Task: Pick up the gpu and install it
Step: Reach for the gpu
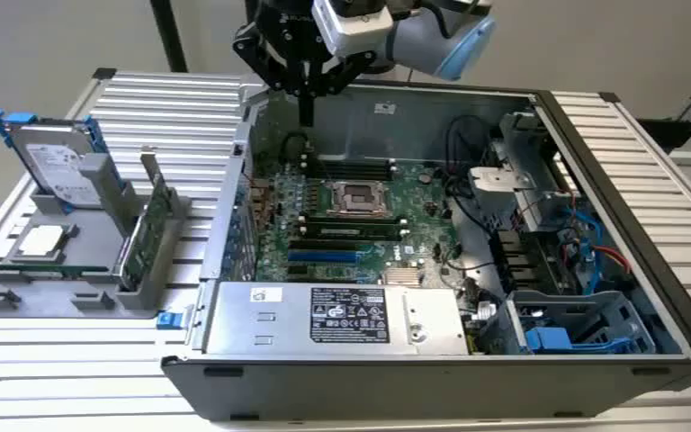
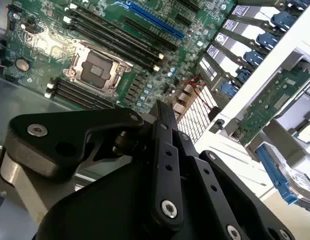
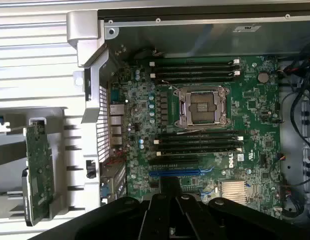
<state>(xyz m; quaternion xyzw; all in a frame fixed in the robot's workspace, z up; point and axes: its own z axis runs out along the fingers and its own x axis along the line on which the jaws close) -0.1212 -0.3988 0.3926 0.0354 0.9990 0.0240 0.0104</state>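
The gpu [image 1: 141, 236] stands on edge in a grey holder [image 1: 82, 299] outside the computer case, on the exterior view's left, its silver bracket pointing up. Its green board also shows in the first wrist view [image 3: 38, 172] and the second wrist view [image 2: 272, 100]. My gripper [image 1: 307, 113] hangs above the case's back corner nearest the holder, fingers shut and holding nothing. In both wrist views the black fingers [image 3: 170, 187] [image 2: 162, 110] point down over the motherboard [image 3: 205, 130], apart from the gpu.
The open case [image 1: 633, 180] holds the motherboard with an empty processor socket [image 1: 355, 196] and a blue slot [image 3: 175, 173]. A power supply [image 1: 334, 315] sits at the front, cables and drive bays to the right. A hard drive with blue rails [image 1: 58, 166] stands in the holder.
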